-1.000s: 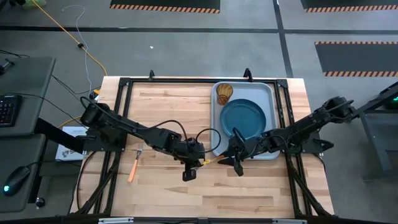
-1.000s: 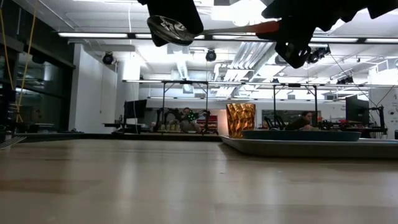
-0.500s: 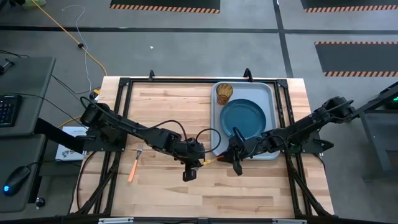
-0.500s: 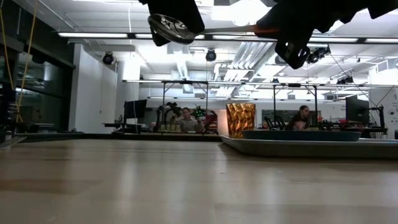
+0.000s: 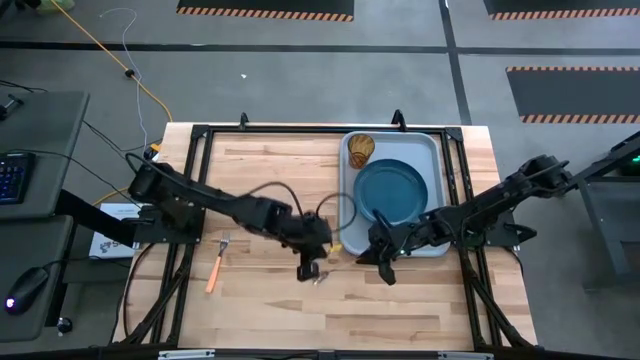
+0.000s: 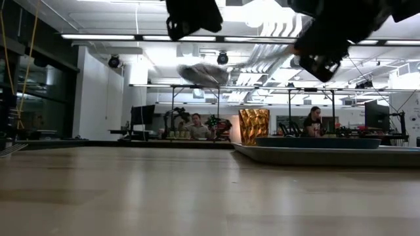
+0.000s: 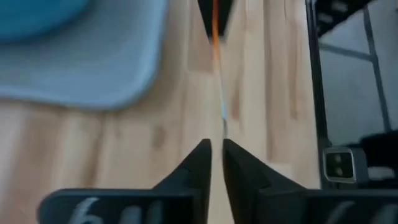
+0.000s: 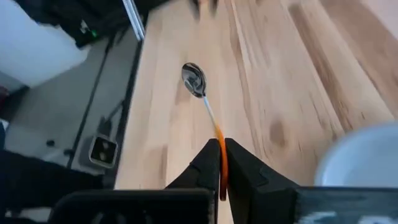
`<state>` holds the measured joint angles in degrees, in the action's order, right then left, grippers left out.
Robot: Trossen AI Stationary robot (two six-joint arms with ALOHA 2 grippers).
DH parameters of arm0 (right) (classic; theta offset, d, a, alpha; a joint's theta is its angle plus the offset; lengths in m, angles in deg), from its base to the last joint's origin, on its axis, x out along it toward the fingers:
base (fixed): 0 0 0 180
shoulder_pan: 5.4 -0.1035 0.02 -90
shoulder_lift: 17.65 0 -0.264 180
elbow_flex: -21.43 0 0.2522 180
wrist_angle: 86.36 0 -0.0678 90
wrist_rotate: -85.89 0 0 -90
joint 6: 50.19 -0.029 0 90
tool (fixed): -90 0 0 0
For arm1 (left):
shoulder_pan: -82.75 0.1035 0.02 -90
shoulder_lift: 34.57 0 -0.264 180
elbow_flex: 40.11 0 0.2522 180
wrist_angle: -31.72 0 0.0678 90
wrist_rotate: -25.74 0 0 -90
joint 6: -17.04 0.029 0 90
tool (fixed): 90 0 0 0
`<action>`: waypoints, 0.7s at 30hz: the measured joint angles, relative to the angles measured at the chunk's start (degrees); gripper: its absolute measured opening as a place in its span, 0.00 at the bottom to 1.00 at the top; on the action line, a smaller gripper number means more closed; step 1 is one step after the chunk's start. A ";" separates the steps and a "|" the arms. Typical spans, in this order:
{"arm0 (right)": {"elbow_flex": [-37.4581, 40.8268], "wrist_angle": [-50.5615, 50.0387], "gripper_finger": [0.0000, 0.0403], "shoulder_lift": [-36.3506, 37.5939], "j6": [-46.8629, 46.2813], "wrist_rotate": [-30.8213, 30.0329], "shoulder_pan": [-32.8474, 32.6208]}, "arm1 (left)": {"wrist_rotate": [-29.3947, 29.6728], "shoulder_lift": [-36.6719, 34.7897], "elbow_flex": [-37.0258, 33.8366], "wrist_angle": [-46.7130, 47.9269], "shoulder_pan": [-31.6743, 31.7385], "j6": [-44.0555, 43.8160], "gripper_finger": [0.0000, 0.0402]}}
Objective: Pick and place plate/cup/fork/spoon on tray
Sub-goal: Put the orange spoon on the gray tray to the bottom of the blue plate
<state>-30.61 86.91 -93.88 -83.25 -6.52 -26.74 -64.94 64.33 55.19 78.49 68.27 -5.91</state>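
The spoon (image 8: 194,80), with a silver bowl and an orange handle, hangs in the air over the bare wood left of the tray (image 5: 437,146). Its bowl shows blurred in the low view (image 6: 199,73). My right gripper (image 8: 219,148) is shut on its handle. It shows beside the tray's near left corner in the high view (image 5: 378,262). My left gripper (image 7: 215,155) is just left of it (image 5: 310,262), above the bowl end, fingers a narrow gap apart and empty. The plate (image 5: 393,192) and cup (image 5: 361,150) stand on the tray. The fork (image 5: 214,266) lies on the table at the left. My right gripper pinches the spoon's orange handle (image 8: 218,133) between its two fingers. The fingers come from the table's right and lie along the spoon. The spoon is lifted clear of the table. It reaches out past the fingertips, its bowl (image 8: 193,79) at the far end and lower.
Bare wood lies under both grippers and along the table's near side (image 5: 330,310). Black frame rails (image 5: 200,135) run around the table's edges. People sit in the room behind the table in the low view (image 6: 194,124).
My left gripper has let go of the spoon's bowl end and risen away from it. The bowl end has dropped lower, while the handle has stayed in my right gripper. The spoon now slopes down from my right gripper instead of lying level between the two.
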 joint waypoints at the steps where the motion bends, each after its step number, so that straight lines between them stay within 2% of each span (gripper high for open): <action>1: 0.00 -2.08 0.01 0.57 -0.18 0.47 0.00 | 0.47 -0.62 0.94 1.66 0.66 1.43 0.11; 6: 0.00 -14.00 0.00 5.02 -2.83 1.49 -0.37 | 5.63 -3.49 6.12 8.64 3.78 7.98 0.24; 10: 2.72 -24.15 0.00 14.45 -9.88 -2.99 -4.18 | 9.81 -8.21 5.56 8.92 5.60 7.84 0.30; 14: 10.35 -23.96 0.00 28.25 -24.70 -15.50 -12.76 | 14.79 -13.85 0.48 4.12 5.74 6.23 0.30; 16: 14.61 -24.17 0.00 33.99 -32.86 -23.08 -17.68 | 16.86 -17.00 -3.50 -4.89 5.13 4.95 0.30; 18: 18.19 -22.92 0.00 37.35 -40.36 -30.71 -21.82 | 18.89 -20.35 -8.62 -11.12 4.53 4.30 0.30; 21: 22.48 -21.90 0.00 38.53 -48.76 -38.13 -25.03 | 21.80 -23.97 -16.48 -26.07 3.23 4.03 0.30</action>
<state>-8.13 65.01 -55.35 -132.01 -44.65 -51.77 -43.14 40.36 38.71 52.42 71.49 -1.88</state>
